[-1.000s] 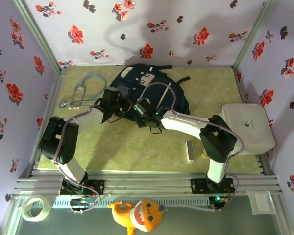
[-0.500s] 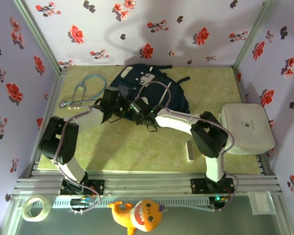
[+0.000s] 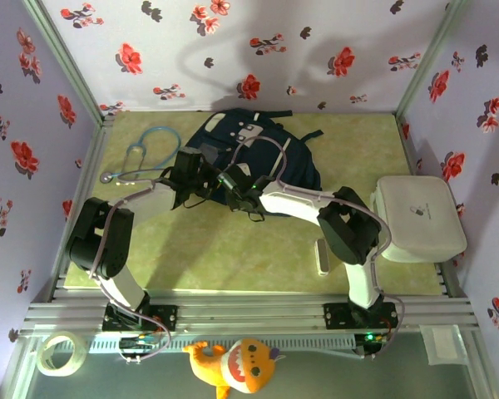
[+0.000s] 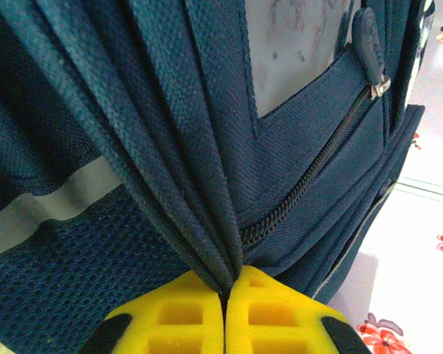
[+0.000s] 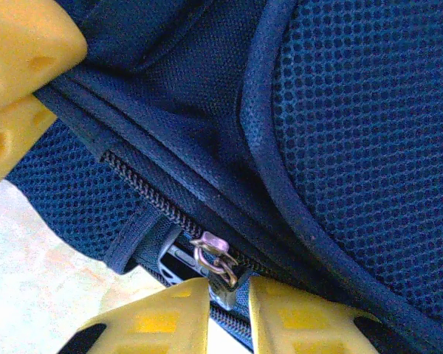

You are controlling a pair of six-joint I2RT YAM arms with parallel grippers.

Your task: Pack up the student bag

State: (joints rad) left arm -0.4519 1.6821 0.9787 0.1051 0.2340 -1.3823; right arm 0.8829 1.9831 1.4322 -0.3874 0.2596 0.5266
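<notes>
Dark navy student bag (image 3: 224, 129), white-striped, flat, far centre

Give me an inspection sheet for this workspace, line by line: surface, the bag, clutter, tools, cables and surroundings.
Surface: greenish mat, bare in the near middle.
Job's things: student bag lies at the far centre, both arms reaching onto it.
Clutter: stethoscope left of the bag; white case at the right edge; small white stick-like item beside the right arm.
Tools: left tool shut on a pinched fold of the bag's fabric; right tool closing around the zipper pull.
Cables: grey cable arcs over the bag from the right arm; no snag seen.
Surroundings: floral walls; tape roll and plush toy in front of the arm bases.
</notes>
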